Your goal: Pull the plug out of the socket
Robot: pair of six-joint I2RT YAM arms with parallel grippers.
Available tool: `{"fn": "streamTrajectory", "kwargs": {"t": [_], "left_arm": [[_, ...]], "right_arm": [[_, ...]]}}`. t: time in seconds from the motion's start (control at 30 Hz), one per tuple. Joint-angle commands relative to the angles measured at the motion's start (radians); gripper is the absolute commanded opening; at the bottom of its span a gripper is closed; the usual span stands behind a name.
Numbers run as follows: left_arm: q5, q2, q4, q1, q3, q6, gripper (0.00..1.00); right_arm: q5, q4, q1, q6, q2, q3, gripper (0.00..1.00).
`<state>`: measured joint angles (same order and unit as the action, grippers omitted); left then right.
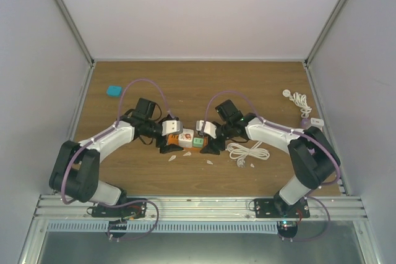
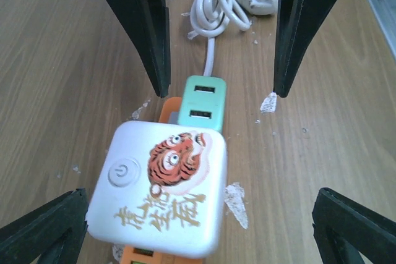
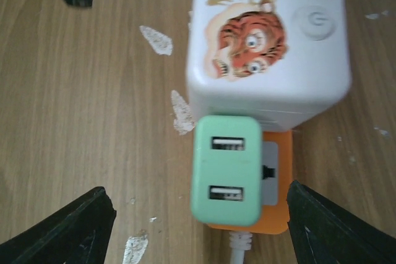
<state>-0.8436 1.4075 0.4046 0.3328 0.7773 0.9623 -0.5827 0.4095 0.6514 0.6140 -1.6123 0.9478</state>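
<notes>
2 claws gape: left claw (image 2: 199, 199) astride glossy white rounded cube (image 2: 158, 190), right claw (image 3: 198, 187) astride mint plug (image 3: 226, 170) on orange socket (image 3: 276, 180).

1. The power strip (image 1: 189, 147) lies mid-bench (image 1: 154, 177), between the two arms.
2. On it sit the cube adapter (image 1: 185, 135) at the left and the USB plug (image 1: 198, 142) just beside it on the right.
3. The left claw (image 1: 166, 145) straddles the adapter's end and the right claw (image 1: 210, 146) straddles the plug's end, so the two face each other.
4. A coiled cord (image 1: 247, 151) lies right of the strip, beside the right arm.
5. A second cord (image 1: 301, 100) lies back-right, near the wall.
6. A small block (image 1: 113, 90) sits back-left, well apart.
7. Scraps (image 1: 172, 157) lie just in front of the strip.
</notes>
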Motion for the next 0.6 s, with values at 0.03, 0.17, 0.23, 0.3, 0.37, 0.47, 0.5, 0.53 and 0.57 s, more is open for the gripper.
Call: {"fn": "streamTrajectory", "kwargs": {"t": [0.03,0.17,0.23,0.3,0.37,0.47,0.5,0.53,0.57], "left_arm": [[0.039,0.067,-0.066,0.030,0.064,0.034,0.98],[0.055,0.108,-0.071,0.043,0.081,0.037,0.95],[0.058,0.122,-0.066,0.048,0.085,0.043,0.93],[0.059,0.130,-0.064,0.050,0.082,0.049,0.90],[0.063,0.137,-0.061,0.056,0.079,0.053,0.87],[0.064,0.142,-0.065,0.063,0.071,0.053,0.80],[0.064,0.140,-0.068,0.065,0.066,0.051,0.78],[0.063,0.140,-0.071,0.066,0.061,0.050,0.75],[0.064,0.139,-0.074,0.069,0.056,0.050,0.72]], "right_arm": [[0.012,-0.096,-0.020,-0.052,-0.019,-0.003,0.74],[-0.004,-0.112,-0.021,-0.061,-0.043,0.013,0.66],[-0.016,-0.112,-0.022,-0.058,-0.051,0.017,0.62],[-0.021,-0.119,-0.019,-0.055,-0.054,0.012,0.58],[-0.026,-0.124,-0.018,-0.051,-0.057,0.008,0.56],[-0.025,-0.126,-0.014,-0.052,-0.062,0.008,0.51],[-0.024,-0.130,-0.013,-0.054,-0.061,0.007,0.50],[-0.023,-0.133,-0.013,-0.058,-0.061,0.009,0.49],[-0.023,-0.135,-0.013,-0.061,-0.061,0.010,0.48]]}}
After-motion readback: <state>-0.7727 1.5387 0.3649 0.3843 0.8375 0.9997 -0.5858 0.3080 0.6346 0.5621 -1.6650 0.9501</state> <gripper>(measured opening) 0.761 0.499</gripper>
